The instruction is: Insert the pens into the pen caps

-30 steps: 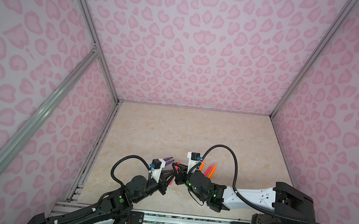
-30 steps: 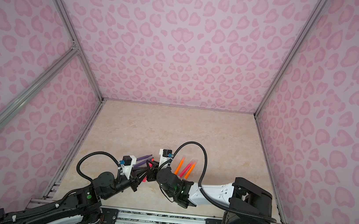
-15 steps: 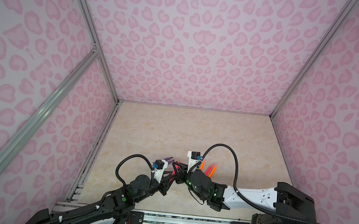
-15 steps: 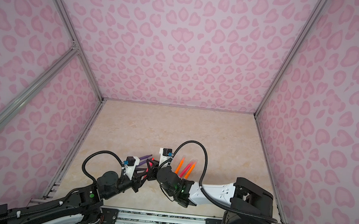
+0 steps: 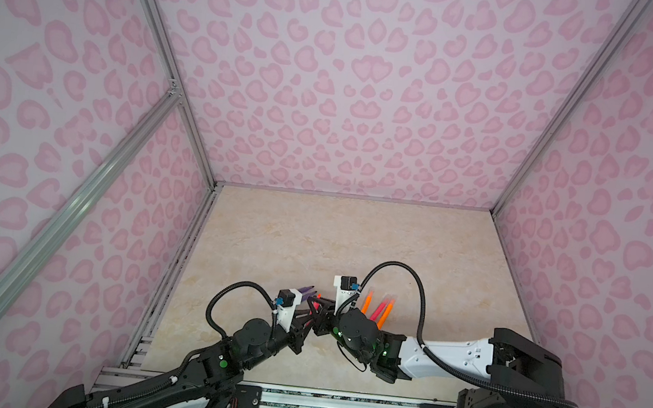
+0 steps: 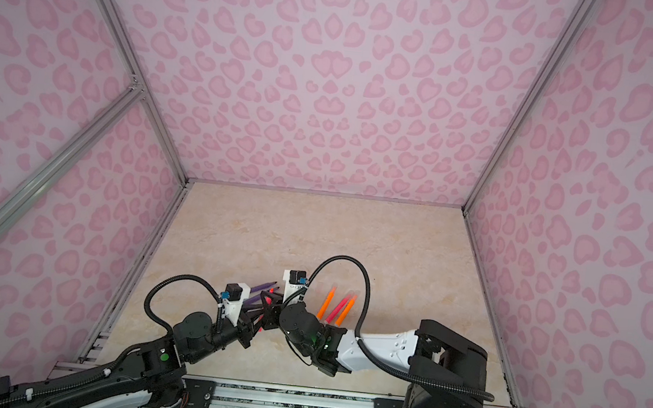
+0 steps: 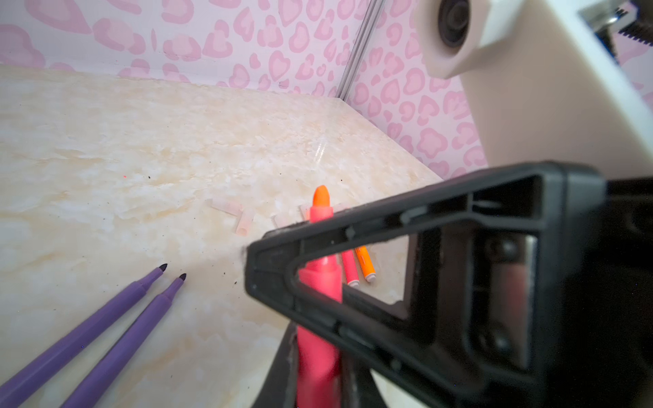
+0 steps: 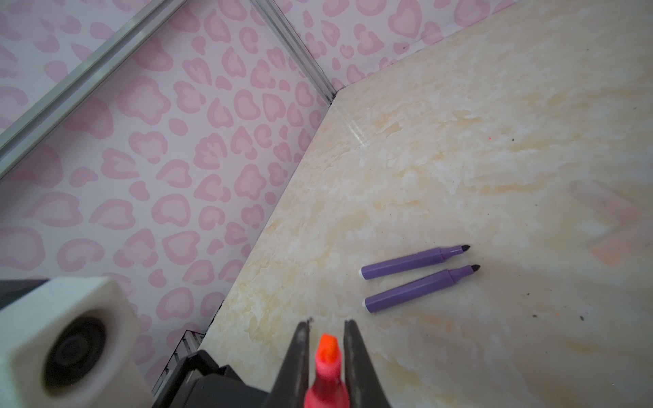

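Right wrist: pink-red pen [image 8: 327, 378] pinched inside right end effector [image 8: 327, 324]

purple pens [image 6: 263, 286], beige table [image 6: 313, 233]

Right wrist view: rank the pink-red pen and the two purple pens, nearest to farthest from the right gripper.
1. Pink-red pen: held in the right gripper.
2. Near purple pen: lying flat, gripper side of the pair.
3. Far purple pen: parallel, just beyond the near one.
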`<state>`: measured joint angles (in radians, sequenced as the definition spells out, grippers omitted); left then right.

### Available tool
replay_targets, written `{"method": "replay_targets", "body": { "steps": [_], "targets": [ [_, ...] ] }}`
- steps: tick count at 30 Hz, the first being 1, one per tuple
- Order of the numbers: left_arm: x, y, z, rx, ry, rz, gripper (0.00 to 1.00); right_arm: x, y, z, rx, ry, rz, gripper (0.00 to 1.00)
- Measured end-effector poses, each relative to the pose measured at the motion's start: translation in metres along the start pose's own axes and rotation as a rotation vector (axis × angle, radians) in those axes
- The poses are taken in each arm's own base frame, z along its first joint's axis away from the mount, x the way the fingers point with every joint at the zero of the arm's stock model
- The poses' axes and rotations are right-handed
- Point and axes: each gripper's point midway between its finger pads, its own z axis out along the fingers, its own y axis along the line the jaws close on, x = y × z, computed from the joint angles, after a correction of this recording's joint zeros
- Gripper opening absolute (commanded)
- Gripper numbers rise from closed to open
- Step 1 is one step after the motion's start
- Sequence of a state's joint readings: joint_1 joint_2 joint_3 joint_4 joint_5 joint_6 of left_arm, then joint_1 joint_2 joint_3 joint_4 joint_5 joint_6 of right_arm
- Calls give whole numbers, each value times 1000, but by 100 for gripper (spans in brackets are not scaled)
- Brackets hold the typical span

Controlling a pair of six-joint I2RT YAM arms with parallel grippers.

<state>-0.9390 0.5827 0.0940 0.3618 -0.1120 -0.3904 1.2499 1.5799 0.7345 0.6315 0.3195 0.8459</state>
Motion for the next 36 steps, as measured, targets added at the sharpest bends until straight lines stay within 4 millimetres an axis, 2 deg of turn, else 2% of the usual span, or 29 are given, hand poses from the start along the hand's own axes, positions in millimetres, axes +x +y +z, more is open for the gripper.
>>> {"method": "replay_targets", "body": {
  "steps": [3, 5, 7, 10, 13, 18, 21, 24, 27, 30, 32, 36],
  "targets": [
    [0, 0, 0, -1, 0, 5, 3, 1, 0, 0, 0, 2, 0, 25],
    [0, 0, 0, 1, 0, 3, 3, 1, 1, 0, -5, 6, 8, 43],
    [-1, 1, 0, -7, -4, 1, 3, 2, 2, -1, -12, 15, 2, 52],
    [0, 6, 1, -37, -5, 1, 3, -2, 0, -6, -4, 2, 0, 57],
    [2, 10, 2, -58, 4, -1, 3, -10, -7, -15, 19, -30, -3, 57],
    [0, 12, 2, -69, -3, -4, 3, -35, -24, -38, 86, -112, -10, 54],
    [-1, 13, 2, -80, -8, -4, 3, -48, -44, -50, 162, -159, -19, 52],
    [-3, 14, 2, -91, -9, -3, 3, -60, -72, -54, 279, -190, -23, 50],
    [-3, 15, 2, -95, -5, -2, 3, -66, -113, -50, 426, -190, -18, 49],
    [0, 16, 3, -98, 5, 0, 3, -61, -149, -42, 548, -144, -33, 49],
    [-2, 15, 3, -97, 4, 0, 3, -55, -158, -31, 592, -95, -50, 49],
    [-1, 14, 4, -95, 11, 4, 3, -49, -159, -2, 662, -5, -99, 47]
  ]
}}
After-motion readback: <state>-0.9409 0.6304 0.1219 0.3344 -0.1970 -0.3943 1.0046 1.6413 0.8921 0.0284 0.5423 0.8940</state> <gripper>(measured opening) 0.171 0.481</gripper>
